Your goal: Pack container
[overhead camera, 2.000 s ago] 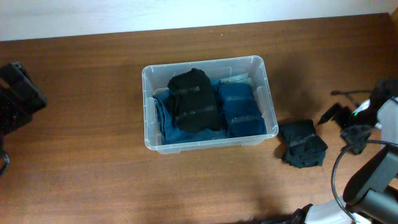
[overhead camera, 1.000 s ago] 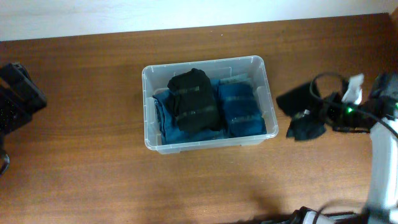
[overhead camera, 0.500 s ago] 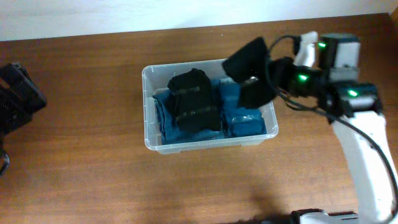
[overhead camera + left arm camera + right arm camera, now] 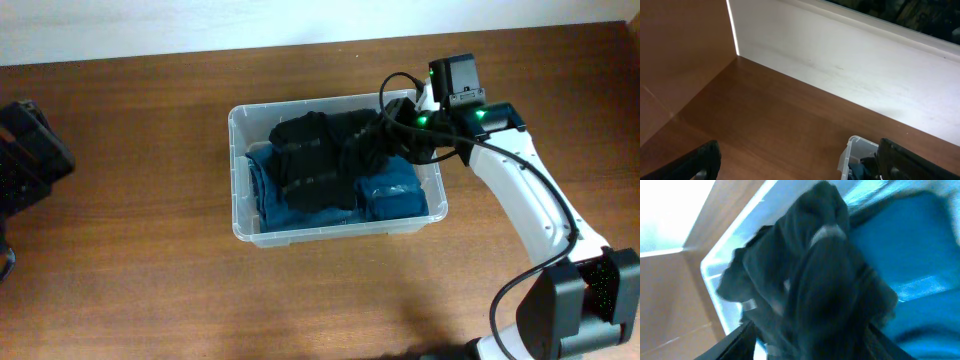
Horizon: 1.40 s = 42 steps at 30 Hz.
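Observation:
The container is a clear plastic tub in the middle of the table, holding folded blue clothes and a folded black garment. My right gripper reaches over the tub's right rim and is shut on another black garment, which hangs inside the tub over the blue clothes. In the right wrist view this black garment fills the space between my fingers, with blue clothes and the tub wall behind it. My left gripper is open and empty at the far left; the tub's corner shows beyond it.
The left arm rests at the table's left edge. A pale wall runs along the back of the brown wooden table. The right arm's cable loops over the table at the front right.
My right gripper took the black garment from the table right of the tub, lifted it, carried it left over the rim and lowered it into the tub. The left arm has not moved.

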Tool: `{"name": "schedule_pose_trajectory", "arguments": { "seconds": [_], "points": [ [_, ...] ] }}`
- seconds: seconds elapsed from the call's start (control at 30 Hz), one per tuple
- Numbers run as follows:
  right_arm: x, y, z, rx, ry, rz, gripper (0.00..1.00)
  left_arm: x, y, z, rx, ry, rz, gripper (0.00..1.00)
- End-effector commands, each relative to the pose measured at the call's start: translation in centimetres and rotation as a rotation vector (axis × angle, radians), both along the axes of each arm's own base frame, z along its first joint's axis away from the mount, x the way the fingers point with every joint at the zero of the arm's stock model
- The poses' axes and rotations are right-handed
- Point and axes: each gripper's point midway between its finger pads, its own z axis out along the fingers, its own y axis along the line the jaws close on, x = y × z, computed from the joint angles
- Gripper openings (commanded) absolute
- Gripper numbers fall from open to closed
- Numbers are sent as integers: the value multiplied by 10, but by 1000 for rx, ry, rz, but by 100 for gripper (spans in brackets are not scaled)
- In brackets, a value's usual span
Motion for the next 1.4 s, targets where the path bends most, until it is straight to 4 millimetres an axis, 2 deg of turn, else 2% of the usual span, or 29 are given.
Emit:
{"name": "schedule_pose_trajectory", "arguments": {
  "seconds": [0.0,0.13,0.2,0.3,0.33,0.37,0.4,0.53,0.63,0.7,0.83,1.13,1.27,1.37],
  "points": [
    [1,-32,11,-129,-67,-39,58,-2,2,1,16,1,3,99],
    [-11,-65,43,-213,-166,-37,59,-2,2,1,16,1,3,99],
    [-21,-70,61,-245,-237,11,59,-2,2,1,16,1,3,100],
    [-40,-60,90,-273,-371,164,62,-2,2,1,16,1,3,99],
    [-53,-52,102,-256,-412,223,65,-2,2,1,16,1,3,99],
    [-62,-48,107,-236,-423,247,79,-2,2,1,16,0,3,99],
    [-74,-42,115,-204,-430,266,98,-2,2,1,16,1,3,99],
    [-110,-23,143,-85,-484,334,98,-2,2,1,16,1,3,100],
    [-117,-22,150,-83,-506,337,98,-2,2,1,16,1,3,99],
    [-125,-25,144,-91,-468,333,98,-2,2,1,16,1,3,99],
    [-130,-46,135,-195,-471,342,98,-2,2,1,16,1,3,99],
    [-148,-68,162,-495,-706,441,98,-2,2,1,16,1,3,100],
    [-172,-79,171,-686,-827,501,98,-2,2,1,16,1,3,99],
    [-191,-94,167,-821,-867,473,98,-2,2,1,16,1,3,100]
  ]
}}
